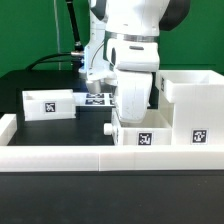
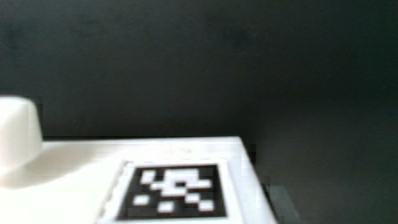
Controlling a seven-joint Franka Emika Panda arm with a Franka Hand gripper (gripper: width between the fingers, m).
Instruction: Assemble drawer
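Observation:
In the exterior view my gripper (image 1: 122, 116) hangs straight down over a small white tray box (image 1: 140, 135) with a square tag, right at its top edge. The fingertips are hidden behind the hand and the box, so whether they touch it does not show. The large hollow casing (image 1: 190, 108) stands just to the exterior view's right of this tray. A second tray box (image 1: 50, 103) lies at the exterior view's left. The wrist view shows a white tagged surface (image 2: 178, 188) very close, with black table beyond and a blurred white shape (image 2: 15, 140) at the edge.
Low white blocks form a border wall (image 1: 80, 157) along the front and at the exterior view's left (image 1: 8, 128). The marker board (image 1: 97, 99) lies flat behind the gripper. Black cables run at the back.

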